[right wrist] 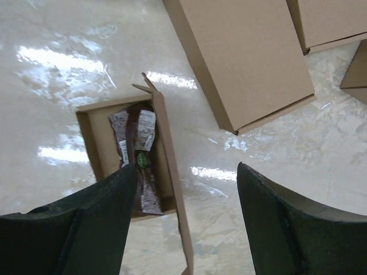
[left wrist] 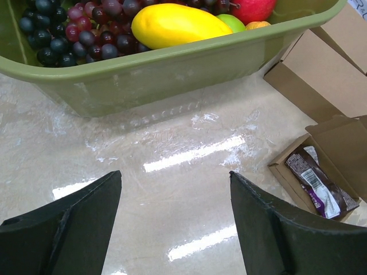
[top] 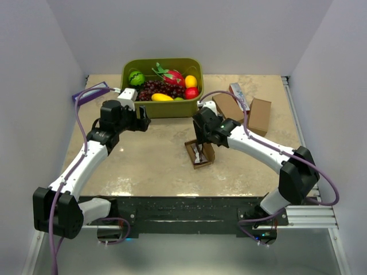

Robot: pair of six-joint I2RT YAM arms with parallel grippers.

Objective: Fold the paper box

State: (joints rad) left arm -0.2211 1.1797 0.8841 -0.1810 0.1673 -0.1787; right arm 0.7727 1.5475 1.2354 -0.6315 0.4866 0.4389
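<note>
A beige, glossy table (top: 143, 172) is lying before me and is reflecting light in bright streaks. Plain white walls (top: 189, 34) are closing it in at the far, left and right sides.

Matt brown cardboard paper box (right wrist: 96, 142), glossy table (left wrist: 189, 172), smooth green plastic bin (left wrist: 172, 69).

Top view behind, whole table (top: 149, 166); wrist views close, downward, share paper box (left wrist: 343, 143)
</note>
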